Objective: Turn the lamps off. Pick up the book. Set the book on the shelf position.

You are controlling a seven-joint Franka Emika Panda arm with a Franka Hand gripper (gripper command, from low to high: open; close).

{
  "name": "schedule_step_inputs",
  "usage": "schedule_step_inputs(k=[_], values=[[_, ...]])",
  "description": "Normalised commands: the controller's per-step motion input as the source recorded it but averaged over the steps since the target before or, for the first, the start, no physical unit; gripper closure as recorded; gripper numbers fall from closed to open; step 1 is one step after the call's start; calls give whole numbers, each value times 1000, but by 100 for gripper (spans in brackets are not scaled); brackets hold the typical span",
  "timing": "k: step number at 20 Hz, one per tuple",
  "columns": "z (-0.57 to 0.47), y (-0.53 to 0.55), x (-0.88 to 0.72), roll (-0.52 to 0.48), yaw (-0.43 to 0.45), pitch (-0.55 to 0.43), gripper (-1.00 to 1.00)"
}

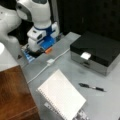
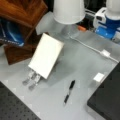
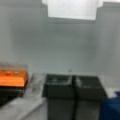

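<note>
Gripper [image 3: 74, 92] near the orange switch [image 3: 12, 78], jaws together, holding nothing. Book [image 1: 61, 95] leaned tilted on the metal stand [image 2: 31, 79], beside the shelf [image 1: 15, 95], pen [image 1: 91, 87] just beyond. Judged: press squarely, clear of the cable [image 1: 46, 65].

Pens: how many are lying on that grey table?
1. A single black pen lies flat on the table between the propped-up white notebook and the black-lidded box; both front views show it. Others could be hidden behind the notebook.
</note>
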Motion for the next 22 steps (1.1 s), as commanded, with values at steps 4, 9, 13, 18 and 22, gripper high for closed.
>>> schedule_step_inputs(k=[4, 9, 13, 18, 22], values=[[-33, -234, -207, 15, 92, -151, -100], [-67, -222, -187, 13, 93, -119, -100], [-69, -228, -164, 35, 91, -87, -100], [4, -259, -53, 37, 95, -77, -100], [100, -250, 63, 22, 93, -54, -100]])
